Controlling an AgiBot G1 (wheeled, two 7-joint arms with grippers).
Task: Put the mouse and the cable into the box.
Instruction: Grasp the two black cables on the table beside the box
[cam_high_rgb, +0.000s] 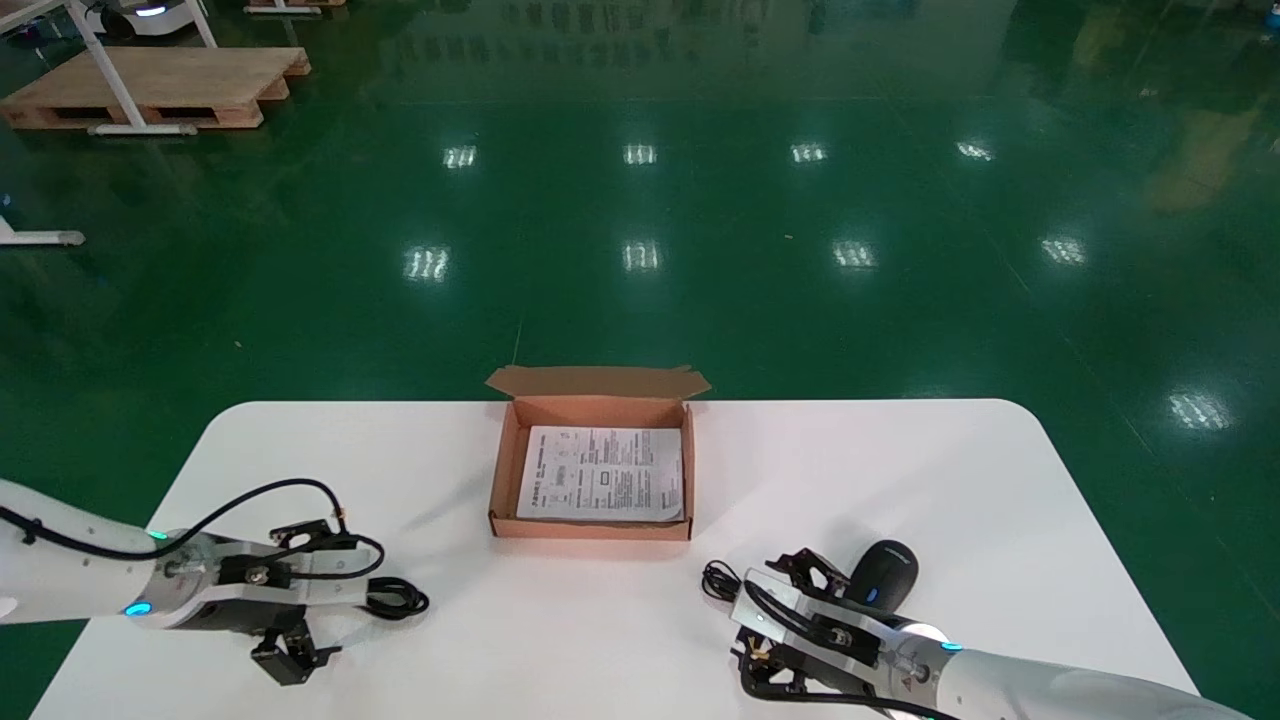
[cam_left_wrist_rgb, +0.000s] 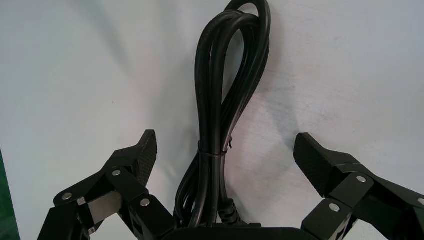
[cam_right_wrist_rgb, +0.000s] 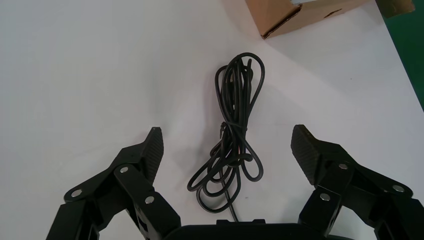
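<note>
A thick black cable bundle, tied with a band, lies on the white table at the front left. My left gripper is open and low over it; in the left wrist view the cable runs between the spread fingers without touching the pads. A black mouse sits at the front right, with its thin cord coiled beside it. My right gripper is open next to the mouse, and the cord lies between its fingertips. The open cardboard box stands mid-table.
A printed sheet lies flat in the box, whose lid flap stands up at the far side. A box corner shows beyond the cord. Green floor lies past the table edge, with a wooden pallet far left.
</note>
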